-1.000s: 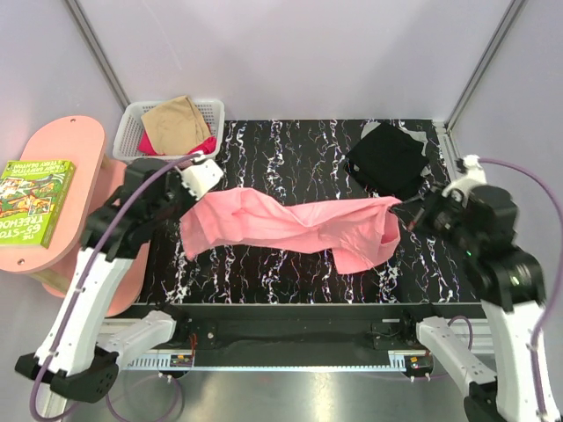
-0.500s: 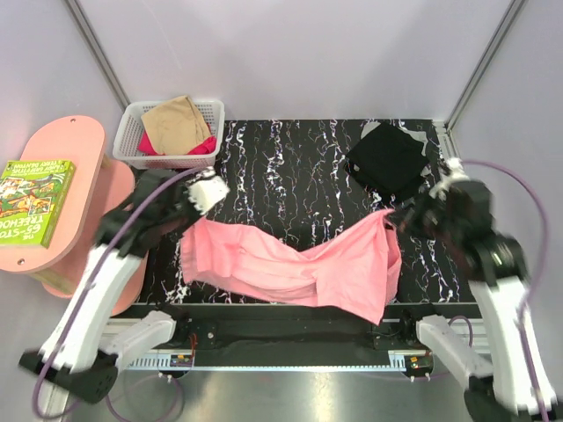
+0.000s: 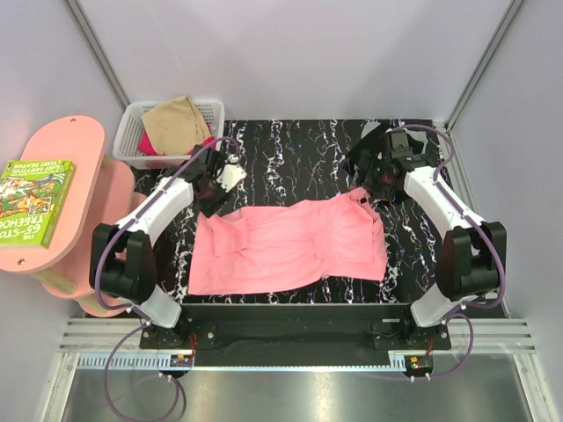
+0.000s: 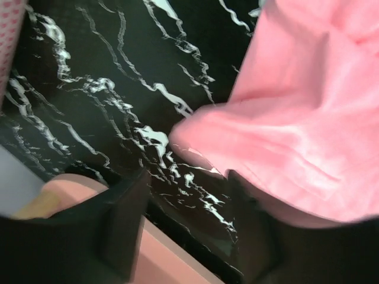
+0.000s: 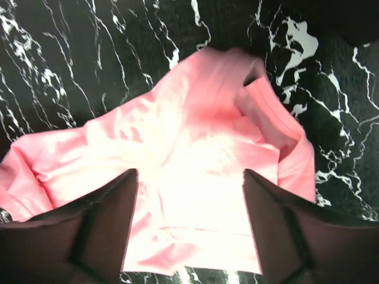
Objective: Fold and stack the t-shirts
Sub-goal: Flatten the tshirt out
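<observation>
The salmon pink t-shirt (image 3: pixel 286 242) lies spread and rumpled on the black marbled table (image 3: pixel 290 149). My left gripper (image 3: pixel 214 195) hovers open over the shirt's far left corner (image 4: pixel 296 118), with bare table between its fingers (image 4: pixel 124 219). Above the far right corner, my right gripper (image 3: pixel 370 189) is also open, and the pink cloth (image 5: pixel 195 148) lies below and between its fingers (image 5: pixel 112 219), untouched. A folded black t-shirt (image 3: pixel 391 149) rests at the back right, partly behind the right arm, and shows again as the black t-shirt (image 5: pixel 349 18). A tan t-shirt (image 3: pixel 176 119) and a magenta t-shirt (image 3: pixel 204 145) sit in the basket.
A white mesh basket (image 3: pixel 132 132) stands at the back left, on the table corner. Left of the table is a pink side table (image 3: pixel 62 145) with a green book (image 3: pixel 35 198) on it. Metal frame posts rise at both back corners.
Both grippers opened and let go of the pink t-shirt, which dropped from hanging between them to lying on the table. Both arms swung inward toward the back.
</observation>
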Robot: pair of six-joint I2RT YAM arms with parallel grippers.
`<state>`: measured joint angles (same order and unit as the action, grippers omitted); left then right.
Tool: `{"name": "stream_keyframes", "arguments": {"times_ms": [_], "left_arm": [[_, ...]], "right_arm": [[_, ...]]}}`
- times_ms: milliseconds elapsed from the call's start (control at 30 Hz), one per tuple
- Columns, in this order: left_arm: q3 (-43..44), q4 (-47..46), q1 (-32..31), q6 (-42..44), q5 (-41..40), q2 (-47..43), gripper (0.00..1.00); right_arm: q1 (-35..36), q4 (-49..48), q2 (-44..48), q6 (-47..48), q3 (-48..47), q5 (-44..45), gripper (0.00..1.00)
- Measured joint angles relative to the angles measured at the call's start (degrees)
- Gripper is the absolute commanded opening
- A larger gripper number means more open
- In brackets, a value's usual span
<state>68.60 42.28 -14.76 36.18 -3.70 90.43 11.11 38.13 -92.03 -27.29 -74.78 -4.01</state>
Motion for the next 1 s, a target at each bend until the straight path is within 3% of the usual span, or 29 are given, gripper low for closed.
{"name": "stream_keyframes", "arguments": {"times_ms": [100, 233, 400, 500, 633, 1000], "left_arm": [[1.22, -0.90, -0.11, 0.24, -1.14, -0.11, 0.83], [3.58, -1.86, -0.50, -0.35, -1.42, -2.82, 0.84], [2.62, -1.38, -3.63, -1.75, -0.48, -12.15, 0.82], [-1.90, -1.66, -6.95, -2.60, 0.74, -15.45, 0.80], [-9.18, -1.68, -7.74, -3.69, 1.73, -12.83, 0.79], [-13.03, -4.70, -7.54, -5.25, 1.75, -7.08, 0.78]], "right_arm": [[0.00, -0.83, -0.24, 1.29, -0.24, 0.96, 0.81], [0.00, -0.76, 1.05, 2.05, -0.04, 3.52, 0.68], [0.00, -1.16, 11.34, 0.63, 6.99, 2.56, 0.60], [0.00, -0.96, 19.15, -1.25, 14.25, 0.39, 0.59], [-0.02, 0.20, 25.24, -3.19, 22.49, -1.84, 0.56], [-0.04, 0.74, 28.41, -6.19, 31.41, -5.11, 0.54]]}}
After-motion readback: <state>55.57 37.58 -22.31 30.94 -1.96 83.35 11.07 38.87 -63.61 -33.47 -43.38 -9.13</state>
